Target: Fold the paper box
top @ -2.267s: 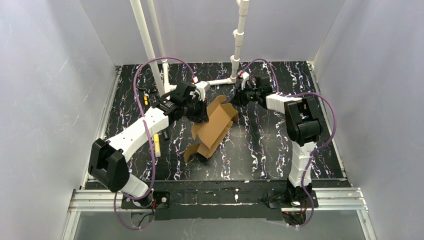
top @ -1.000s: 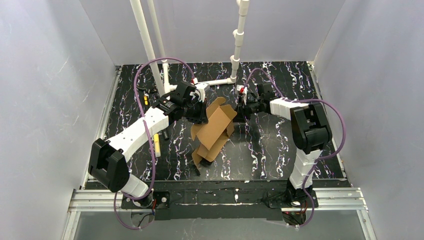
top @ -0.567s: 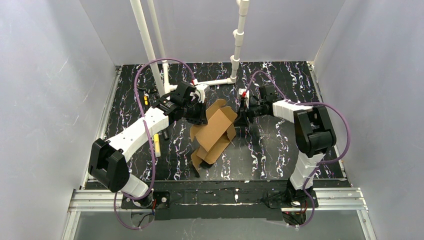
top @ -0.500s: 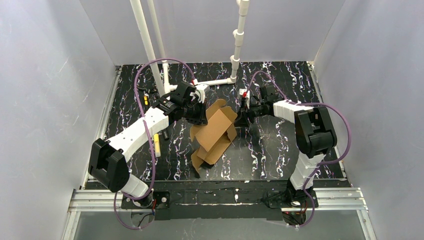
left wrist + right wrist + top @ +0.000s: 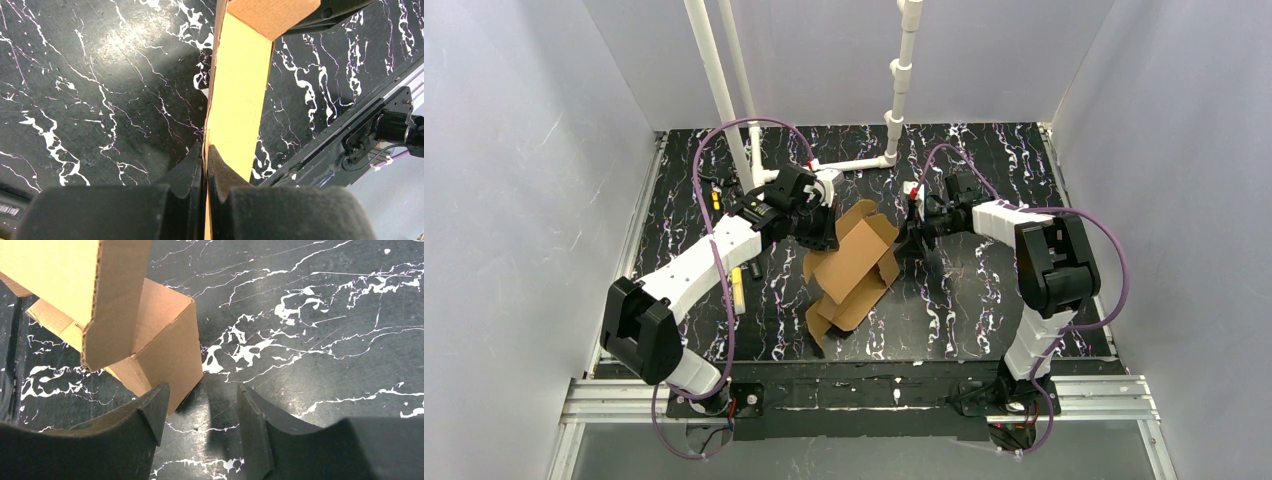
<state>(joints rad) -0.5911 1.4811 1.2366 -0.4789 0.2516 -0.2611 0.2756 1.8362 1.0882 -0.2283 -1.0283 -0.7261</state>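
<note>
Left pincer (image 5: pixel 205 150) is clenched on the paper box (image 5: pixel 235 100): in its wrist view the two dark fingers (image 5: pixel 187 167) press flat together on a thin edge of brown cardboard, and a pale panel of that sheet runs on away from them, upright, over the black marbled bench (image 5: pixel 100 100). Right pincer (image 5: pixel 201 392) is released, its jaws standing apart with bare bench (image 5: pixel 310 315) showing between them. The paper box (image 5: pixel 170 340) lies just beyond that pincer's left finger (image 5: pixel 150 410) as its camera sees it, one folded corner close to the fingertip, though contact cannot be told, and a loose flap with a corrugated edge hangs above that corner. From above, the paper box (image 5: pixel 849 268) sits mid-bench (image 5: pixel 984 290) as a half-formed carton lying on a slant. Its open flaps splay toward the near edge, and its far end rises between the two arms. The left pincer (image 5: pixel 822 232) meets the carton's far left side, and the right pincer (image 5: pixel 914 232) stands just beside its far right corner. A small yellow stick (image 5: pixel 738 290) lies on the bench under the left arm, well apart from the carton. Behind everything, white pipes (image 5: pixel 894 120) stand at the far side of the bench.
</note>
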